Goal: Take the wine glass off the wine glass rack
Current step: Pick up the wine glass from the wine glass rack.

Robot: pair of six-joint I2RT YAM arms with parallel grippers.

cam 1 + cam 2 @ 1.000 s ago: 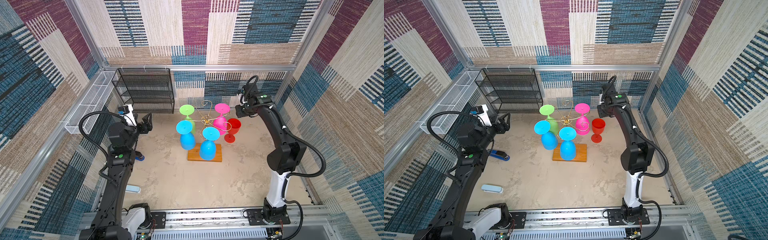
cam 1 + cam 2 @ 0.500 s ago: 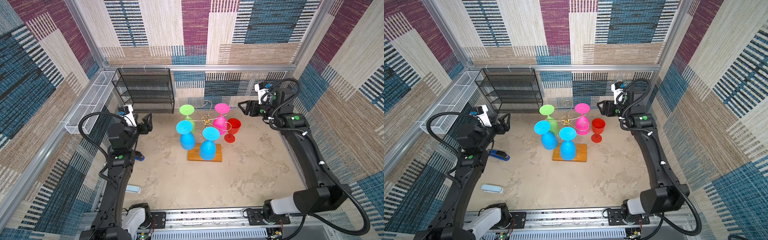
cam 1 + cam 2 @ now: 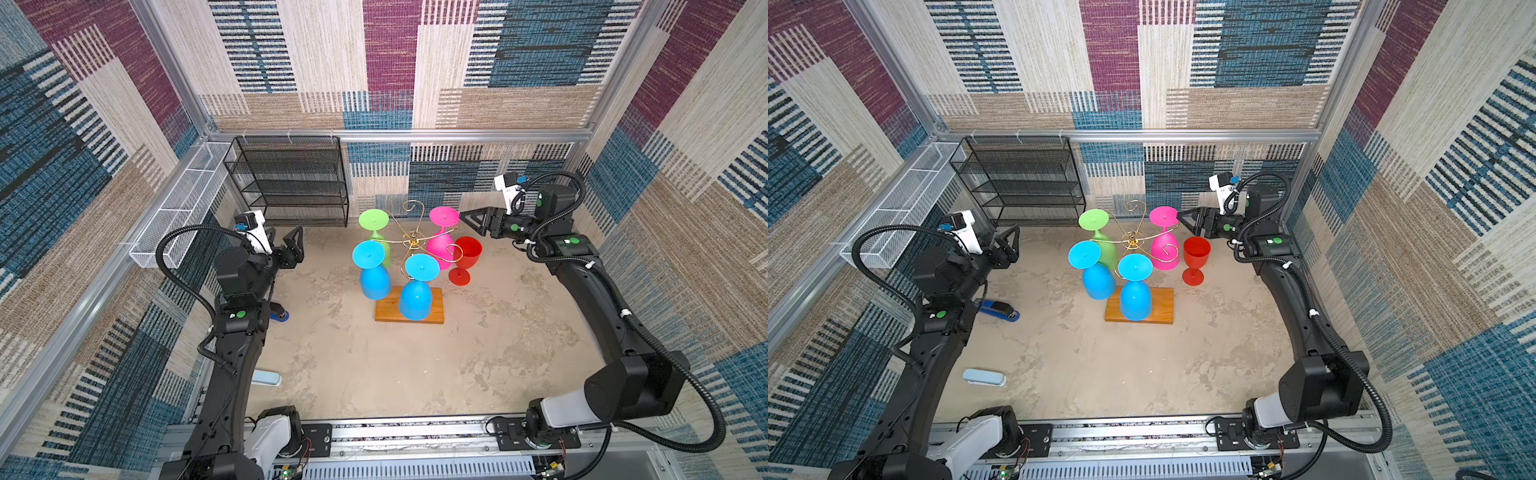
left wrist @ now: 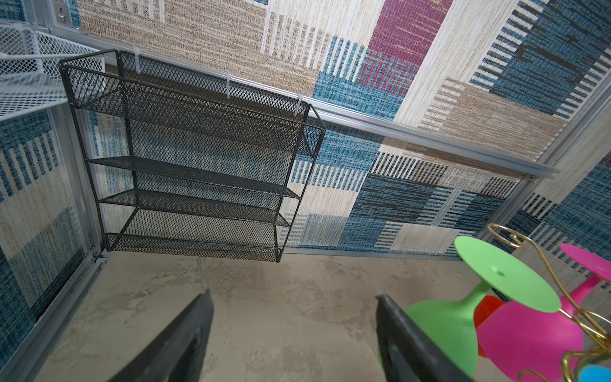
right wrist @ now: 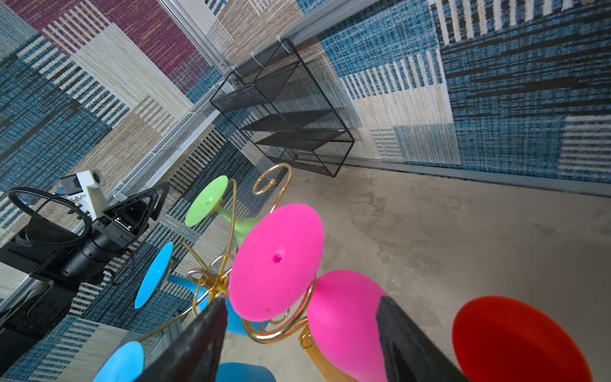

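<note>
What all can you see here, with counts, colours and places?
wine glass rack: one, gold, wooden base, table centre
blue glasses: two, blue, hanging inverted, rack's near side
green glass: one, green, hanging inverted, rack's far side
pink glass: one, pink, hanging inverted, rack's right far side
red glass: one, red, upright on table, right of rack
black mesh shelf: one, black, back wall
white mesh tray: one, white, left wall
stapler: one, blue, table's left side
flat case: one, pale blue, table's left near side
left gripper: one, black, open, empty
right gripper: one, black, open, facing pink glass
</note>
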